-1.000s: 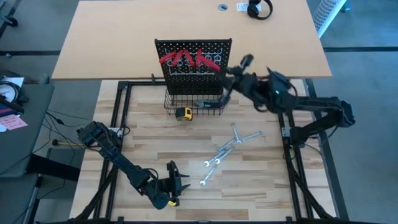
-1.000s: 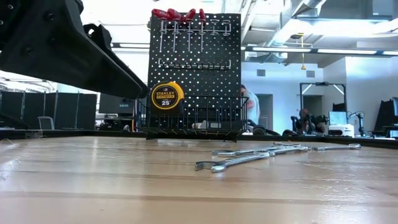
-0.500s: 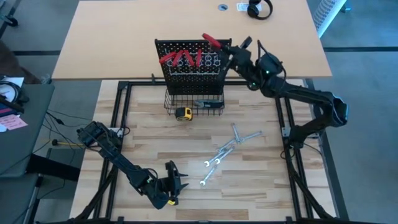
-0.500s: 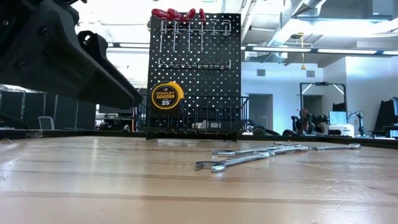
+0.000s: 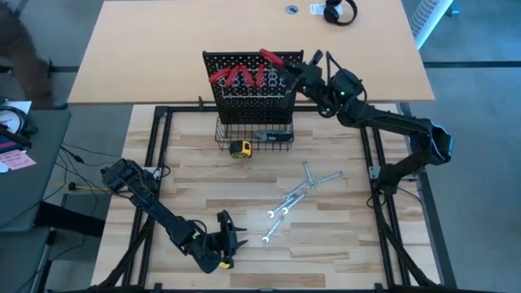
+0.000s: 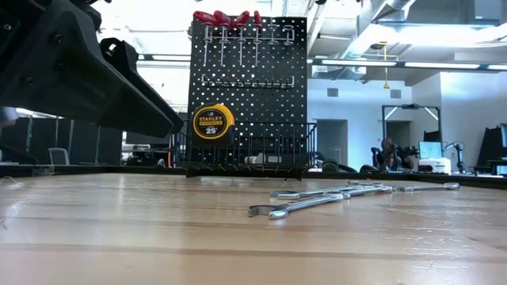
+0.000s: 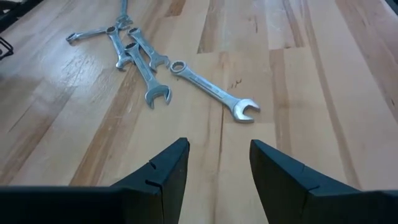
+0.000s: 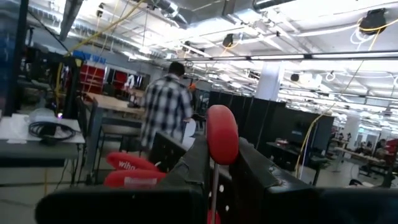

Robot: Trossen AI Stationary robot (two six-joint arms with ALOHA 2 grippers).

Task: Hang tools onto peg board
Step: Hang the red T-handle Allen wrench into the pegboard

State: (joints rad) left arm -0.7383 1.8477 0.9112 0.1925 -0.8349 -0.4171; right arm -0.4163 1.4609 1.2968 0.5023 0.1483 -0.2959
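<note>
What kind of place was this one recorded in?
Most likely an open-plan robotics lab or workshop: bare ceiling ducts and cables, workbenches with a person standing among them, and a pale table behind the robot's peg board.

Right gripper (image 8: 214,163) occupies the lower centre of the frame, its dark fingers (image 8: 194,163) closed on a red-handled screwdriver (image 8: 222,134) standing upright. More red handles (image 8: 127,163) show at lower left. A person in a plaid shirt (image 8: 165,109) stands left of centre, back turned.
</note>
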